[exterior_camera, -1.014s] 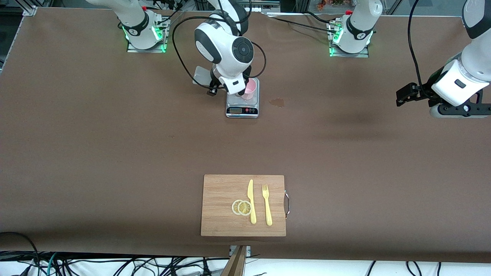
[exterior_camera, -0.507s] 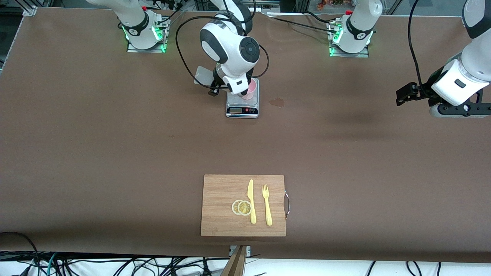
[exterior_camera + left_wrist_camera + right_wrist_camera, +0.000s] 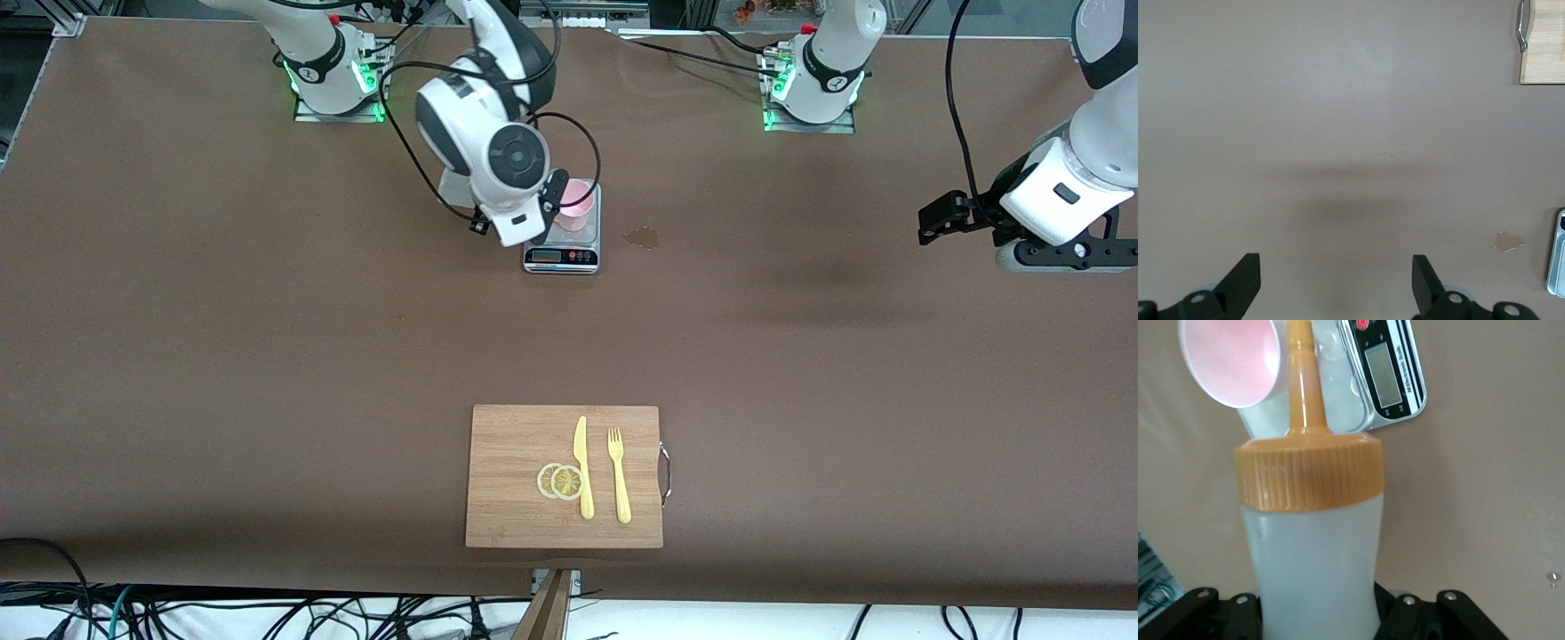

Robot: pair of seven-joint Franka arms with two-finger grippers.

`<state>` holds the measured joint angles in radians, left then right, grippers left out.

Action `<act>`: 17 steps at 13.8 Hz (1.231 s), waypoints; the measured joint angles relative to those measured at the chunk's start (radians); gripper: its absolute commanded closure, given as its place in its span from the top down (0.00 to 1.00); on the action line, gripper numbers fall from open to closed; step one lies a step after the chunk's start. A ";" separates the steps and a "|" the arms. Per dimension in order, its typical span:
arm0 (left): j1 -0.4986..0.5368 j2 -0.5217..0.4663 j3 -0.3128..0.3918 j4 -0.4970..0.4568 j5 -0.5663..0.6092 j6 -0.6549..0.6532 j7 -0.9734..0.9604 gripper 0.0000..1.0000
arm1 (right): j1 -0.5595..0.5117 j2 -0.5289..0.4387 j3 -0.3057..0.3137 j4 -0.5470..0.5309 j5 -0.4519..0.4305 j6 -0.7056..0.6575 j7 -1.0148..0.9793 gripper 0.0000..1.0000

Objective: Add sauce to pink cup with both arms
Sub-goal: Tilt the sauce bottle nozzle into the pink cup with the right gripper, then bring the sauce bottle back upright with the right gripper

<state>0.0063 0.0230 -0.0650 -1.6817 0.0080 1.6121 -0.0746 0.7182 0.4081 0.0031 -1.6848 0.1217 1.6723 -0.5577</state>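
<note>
We see the right hand (image 3: 1318, 613) clamped around the sauce bottle (image 3: 1313, 560), its orange nozzle tilted toward the pink cup (image 3: 576, 203), which stands on the kitchen scale (image 3: 562, 247). The right arm bends down over the scale's edge. The left hand (image 3: 1331, 293) waits with fingers wide above bare table (image 3: 800, 356) at the left arm's end.

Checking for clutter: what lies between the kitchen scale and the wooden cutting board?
Only bare brown table between the silver kitchen scale and bamboo cutting board, per the front view.
</note>
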 measured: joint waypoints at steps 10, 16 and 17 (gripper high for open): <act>0.000 0.000 0.000 0.001 0.000 -0.001 0.000 1.00 | -0.345 -0.026 -0.003 -0.005 0.398 -0.033 -0.659 0.00; 0.000 0.000 0.000 0.001 0.000 -0.001 0.000 1.00 | -0.564 0.029 -0.005 -0.021 0.512 -0.125 -1.194 0.00; 0.000 0.000 0.000 0.001 0.000 -0.001 0.000 1.00 | -0.595 0.049 -0.007 -0.024 0.532 -0.147 -1.279 0.00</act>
<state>0.0062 0.0234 -0.0652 -1.6809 0.0079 1.6107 -0.0746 0.1231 0.4571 -0.0036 -1.7090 0.6533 1.5248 -1.8365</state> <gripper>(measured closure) 0.000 0.744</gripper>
